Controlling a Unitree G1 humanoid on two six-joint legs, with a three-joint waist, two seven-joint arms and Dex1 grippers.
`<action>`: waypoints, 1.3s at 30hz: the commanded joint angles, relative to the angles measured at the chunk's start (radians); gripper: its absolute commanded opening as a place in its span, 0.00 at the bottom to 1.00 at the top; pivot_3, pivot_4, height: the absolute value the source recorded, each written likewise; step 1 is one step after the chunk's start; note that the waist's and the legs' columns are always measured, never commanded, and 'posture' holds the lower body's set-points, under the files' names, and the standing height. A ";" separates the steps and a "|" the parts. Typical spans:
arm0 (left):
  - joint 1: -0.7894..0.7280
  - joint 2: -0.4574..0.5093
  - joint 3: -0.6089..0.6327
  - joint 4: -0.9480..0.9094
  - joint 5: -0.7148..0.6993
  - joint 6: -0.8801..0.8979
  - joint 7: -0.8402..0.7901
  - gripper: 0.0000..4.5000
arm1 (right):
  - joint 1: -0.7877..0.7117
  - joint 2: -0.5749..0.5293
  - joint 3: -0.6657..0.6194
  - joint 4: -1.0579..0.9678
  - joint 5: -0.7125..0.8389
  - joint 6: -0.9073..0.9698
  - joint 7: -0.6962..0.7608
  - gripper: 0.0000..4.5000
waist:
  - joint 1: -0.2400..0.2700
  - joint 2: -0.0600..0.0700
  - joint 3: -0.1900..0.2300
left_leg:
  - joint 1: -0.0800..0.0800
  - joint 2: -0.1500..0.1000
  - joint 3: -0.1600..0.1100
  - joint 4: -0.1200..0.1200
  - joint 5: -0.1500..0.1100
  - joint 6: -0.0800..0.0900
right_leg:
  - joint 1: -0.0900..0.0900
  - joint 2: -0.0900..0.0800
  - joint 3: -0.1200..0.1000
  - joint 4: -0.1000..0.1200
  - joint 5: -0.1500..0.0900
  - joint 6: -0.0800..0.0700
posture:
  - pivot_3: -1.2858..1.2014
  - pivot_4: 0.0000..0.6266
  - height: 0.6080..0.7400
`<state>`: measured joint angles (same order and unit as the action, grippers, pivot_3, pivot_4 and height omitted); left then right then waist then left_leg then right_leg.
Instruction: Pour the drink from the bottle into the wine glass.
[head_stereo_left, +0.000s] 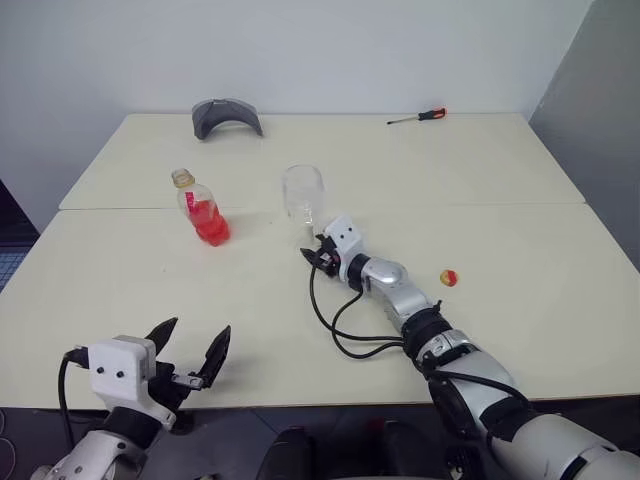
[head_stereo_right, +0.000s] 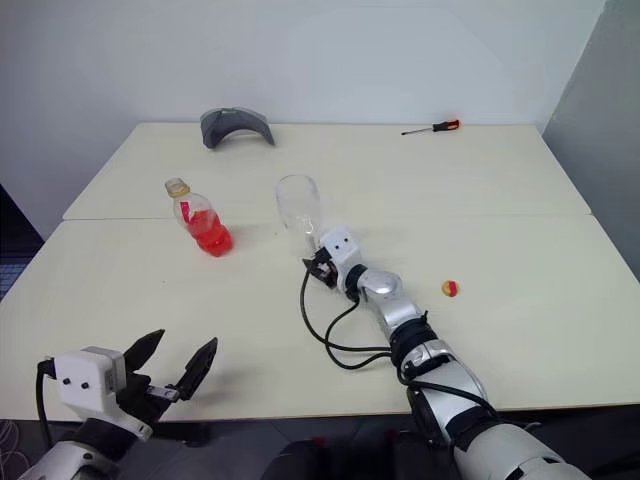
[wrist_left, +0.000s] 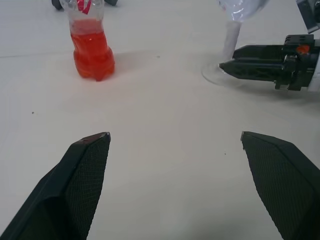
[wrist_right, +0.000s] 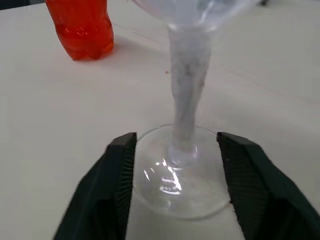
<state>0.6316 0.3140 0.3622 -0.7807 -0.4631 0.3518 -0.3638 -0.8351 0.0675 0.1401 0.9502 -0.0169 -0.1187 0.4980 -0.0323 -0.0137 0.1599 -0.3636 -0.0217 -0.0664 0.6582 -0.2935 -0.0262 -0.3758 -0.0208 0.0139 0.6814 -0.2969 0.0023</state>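
Wine glass (head_stereo_left: 303, 192) upright mid-bench (head_stereo_left: 520, 240), empty. Right pincer (wrist_right: 176, 167) apart, fingers flanking the glass foot, not clamped on the stem. Bottle (head_stereo_left: 202, 209) with red drink (head_stereo_left: 211, 227) stands uncapped, well left of glass. Left pincer (head_stereo_left: 190, 351) spread wide at near bench edge, holding nothing.

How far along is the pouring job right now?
Done: the bottle stands uncapped, its yellow cap lying apart on the table. In hand: the right gripper sits open around the wine glass stem. Left: the drink is all in the bottle; the glass is empty.
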 joint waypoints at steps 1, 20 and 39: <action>-0.026 -0.001 -0.023 -0.008 0.018 -0.023 0.005 1.00 | 0.038 -0.027 -0.003 -0.132 0.010 0.023 0.026 0.86 | 0.001 0.000 0.000 | 0.000 0.000 0.000 0.000 0.000 0.000 | 0.000 0.000 0.000 0.000 0.000 0.000 | 0.52 0.24 1.00; -0.613 0.038 0.010 0.270 0.203 0.087 0.336 1.00 | 0.591 -0.573 -0.049 -1.445 0.434 0.540 0.446 0.99 | 0.010 -0.004 0.006 | -0.001 0.000 -0.006 0.001 0.000 0.000 | 0.002 0.000 -0.006 -0.001 -0.001 0.003 | 0.52 0.24 1.00; -0.848 0.075 -0.025 0.548 0.189 0.077 0.227 1.00 | 0.531 -0.563 -0.009 -1.508 0.494 0.608 0.351 0.99 | 0.016 -0.014 0.014 | -0.003 -0.001 -0.007 0.001 0.000 -0.002 | 0.001 -0.001 -0.007 -0.002 0.000 0.002 | 0.52 0.24 1.00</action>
<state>-0.1987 0.3706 0.3213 -0.2322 -0.2662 0.4492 -0.1232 -0.2926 -0.4935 0.1382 -0.5158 0.4585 0.5007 0.8495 -0.0168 -0.0277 0.1743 -0.3662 -0.0226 -0.0734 0.6587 -0.2936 -0.0285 -0.3745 -0.0215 0.0072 0.6792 -0.2969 0.0047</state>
